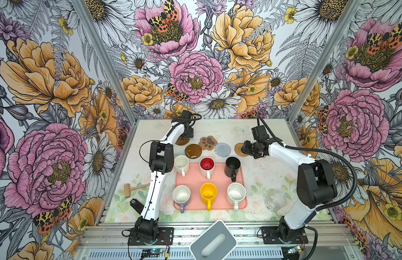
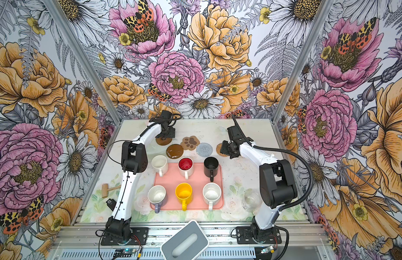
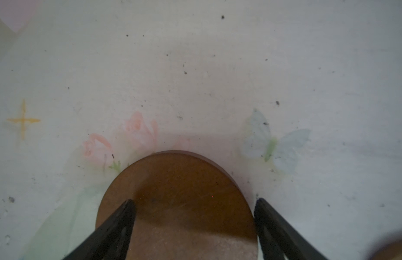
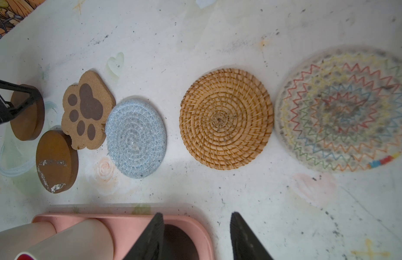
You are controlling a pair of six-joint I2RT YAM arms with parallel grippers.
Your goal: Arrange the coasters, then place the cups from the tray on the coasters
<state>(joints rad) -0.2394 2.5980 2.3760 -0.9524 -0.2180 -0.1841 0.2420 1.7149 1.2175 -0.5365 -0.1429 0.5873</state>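
Right wrist view: six coasters (image 4: pixel 226 118), one tray (image 4: pixel 130 222)

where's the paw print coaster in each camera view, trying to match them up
In a top view: paw-print coaster on the table behind the tray.
In a top view: paw-print coaster, same place.
Left wrist: not in it.
Right wrist: paw-print coaster, in plain sight.
Shared landmark: the grey-blue woven coaster right beside it.
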